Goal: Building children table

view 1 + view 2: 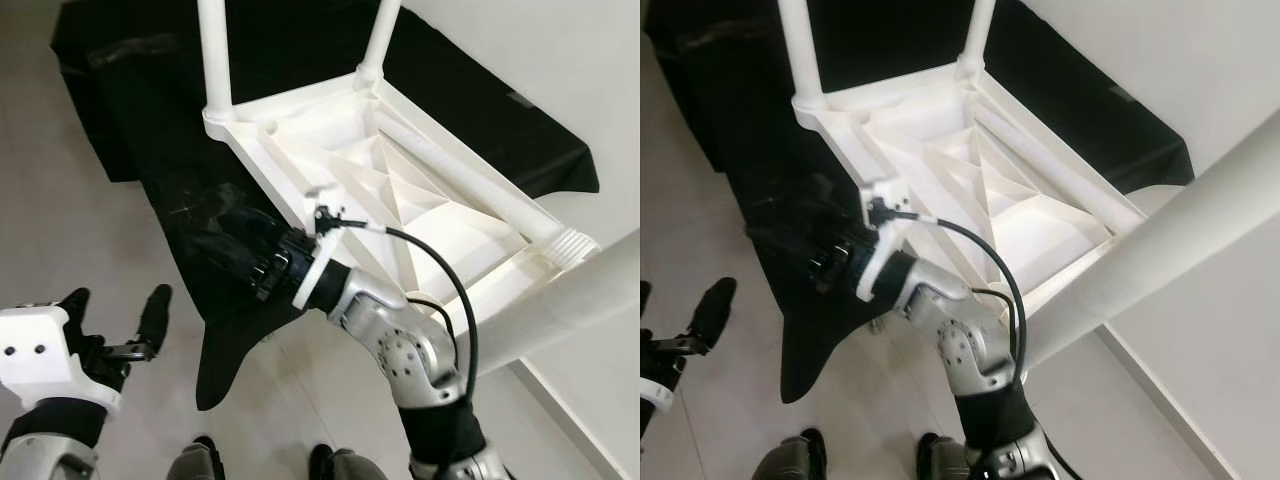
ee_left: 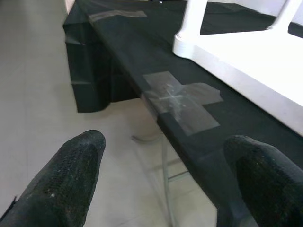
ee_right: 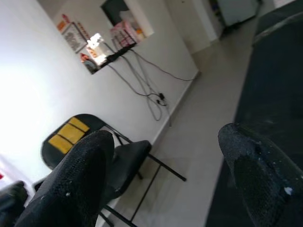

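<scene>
Two legs already stand in the corner sockets of the white children's table (image 1: pixel 400 170), which lies upside down on the black-draped counter (image 1: pixel 130 90), its ribbed underside facing up; the seated legs rise toward twelve o'clock in the head views. A third leg (image 1: pixel 560 240) lies along the frame's edge toward three o'clock, and a thick white tube (image 1: pixel 1160 250) — probably another leg, though what carries it cannot be seen — cuts across the head views at about four o'clock. The right gripper (image 1: pixel 235 240) reaches over the black cloth just beside the frame's near edge, at roughly nine o'clock from the table's centre; its wrist view shows the two fingertips (image 3: pixel 75 179) set well apart with nothing between them, so its jaws are spread and empty, looking past the counter at a folding chair (image 3: pixel 94 156) by the wall. The left gripper (image 1: pixel 115 320) hangs a little above counter height at about eight o'clock, short of the counter, jaws likewise spread and empty, facing a cross of clear tape (image 2: pixel 182 101) on the cloth. Judged from this, the build is mid-way — the step in hand is fitting the remaining legs. The next move calls for steadying the frame, then lining a leg's end squarely over an open corner socket before pressing it home.
</scene>
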